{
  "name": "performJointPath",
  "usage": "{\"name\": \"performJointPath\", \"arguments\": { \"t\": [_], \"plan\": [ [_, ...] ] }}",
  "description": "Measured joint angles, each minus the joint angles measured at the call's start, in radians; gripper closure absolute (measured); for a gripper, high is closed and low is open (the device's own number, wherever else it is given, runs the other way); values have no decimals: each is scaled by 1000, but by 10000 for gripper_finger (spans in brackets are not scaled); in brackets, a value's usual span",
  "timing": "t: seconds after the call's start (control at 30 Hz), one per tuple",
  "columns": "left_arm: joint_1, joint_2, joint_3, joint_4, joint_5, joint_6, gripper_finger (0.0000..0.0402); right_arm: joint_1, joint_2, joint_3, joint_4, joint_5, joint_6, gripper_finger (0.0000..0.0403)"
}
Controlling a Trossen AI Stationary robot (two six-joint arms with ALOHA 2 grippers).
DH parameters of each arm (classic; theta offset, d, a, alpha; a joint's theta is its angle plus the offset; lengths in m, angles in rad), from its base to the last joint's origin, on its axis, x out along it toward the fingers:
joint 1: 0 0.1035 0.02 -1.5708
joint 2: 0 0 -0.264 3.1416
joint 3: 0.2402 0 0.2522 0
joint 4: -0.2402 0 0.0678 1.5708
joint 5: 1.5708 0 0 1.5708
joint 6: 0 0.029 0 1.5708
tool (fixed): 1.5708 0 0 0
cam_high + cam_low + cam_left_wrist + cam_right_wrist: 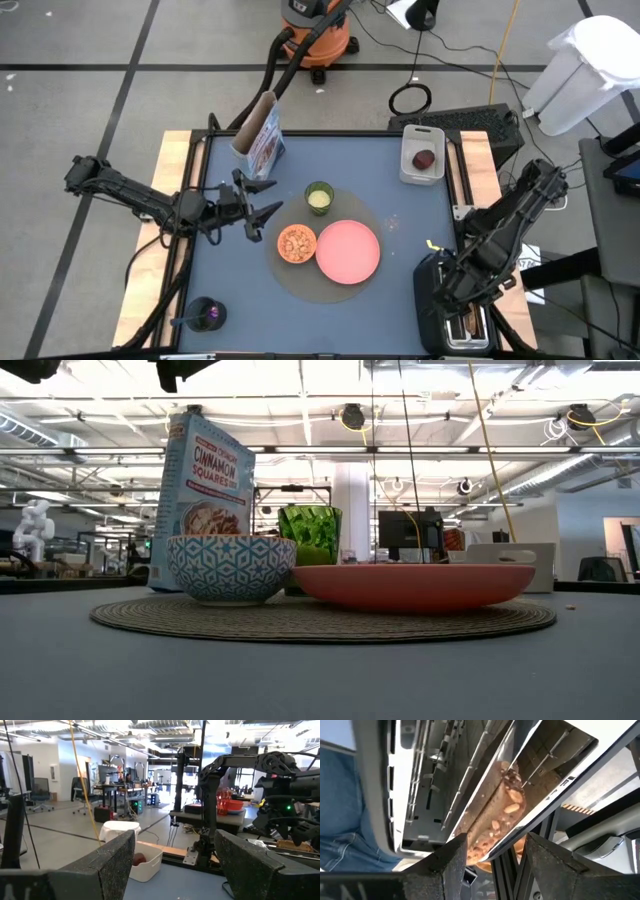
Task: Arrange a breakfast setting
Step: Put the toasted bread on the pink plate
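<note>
Right hand at toaster, near right tabletop corner, fingers parted, straddling toast slice upright in slot; contact not clear. Toast likely light, stiff, crumbly: pinch flat faces near top edge, gently. Left hand parted, empty, beside orange bowl. Pink plate bare on mat.

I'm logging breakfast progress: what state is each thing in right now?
pink plate: empty, on the placemat
orange bowl: filled with cereal
green cup: upright
cereal box: standing, top open
toast slice: in the toaster slot
fruit: in the white container
left gripper: open, empty
right gripper: open, at the toast
</note>
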Motion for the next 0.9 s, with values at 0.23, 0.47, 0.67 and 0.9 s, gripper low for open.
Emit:
{"name": "performJointPath", "arguments": {
  "t": [0.23, 0.47, 0.67, 0.9],
  "plan": [
    [-8, 0, 0, 0, 0, 5, 124, 0, 0, -39, 58, 0, -7, 207],
    [-8, 0, 0, 0, 0, 5, 124, 0, 0, -52, 76, -5, -9, 221],
    [-8, 0, 0, 0, 0, 5, 124, 0, -4, -53, 86, -5, -9, 269],
    [-8, 0, 0, 0, 0, 10, 124, 0, -20, -53, 82, -5, 17, 318]
  ]
}}
